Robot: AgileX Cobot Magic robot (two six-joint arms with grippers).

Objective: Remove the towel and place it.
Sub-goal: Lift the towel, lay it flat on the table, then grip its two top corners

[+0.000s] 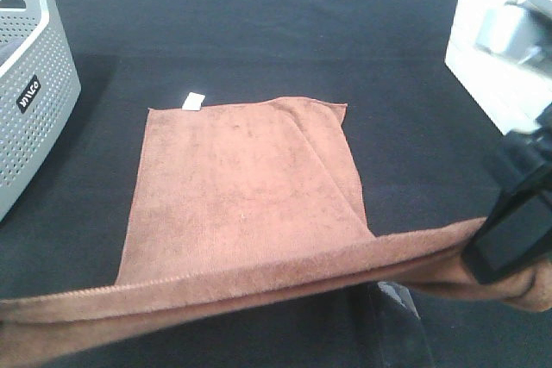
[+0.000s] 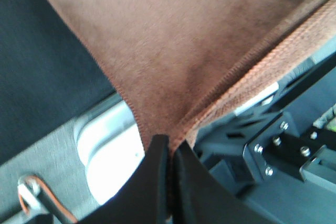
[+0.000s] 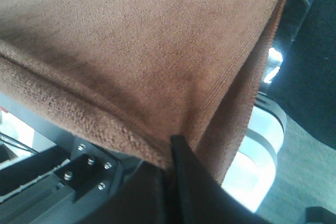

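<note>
towel (image 1: 250,187), reddish-brown, mostly flat on the black bench (image 1: 259,23). its near edge hangs raised between my left pincer (image 2: 169,146) and right pincer (image 3: 170,153), each clamped on a corner. grasp looks done; lifting clear and placing are left.

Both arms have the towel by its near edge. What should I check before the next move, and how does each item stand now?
1. Left gripper shut on a towel corner: ok.
2. Right gripper shut on the other near corner: ok.
3. Near edge stretched between them, no deep sag: ok.
4. Rest of the towel clear of the table cloth: not ok, it lies flat on it.
5. Tag free of snags: ok, it lies loose at the far edge.
6. Basket free inside, if it is the target: cannot tell, its inside is barely in view.
</note>
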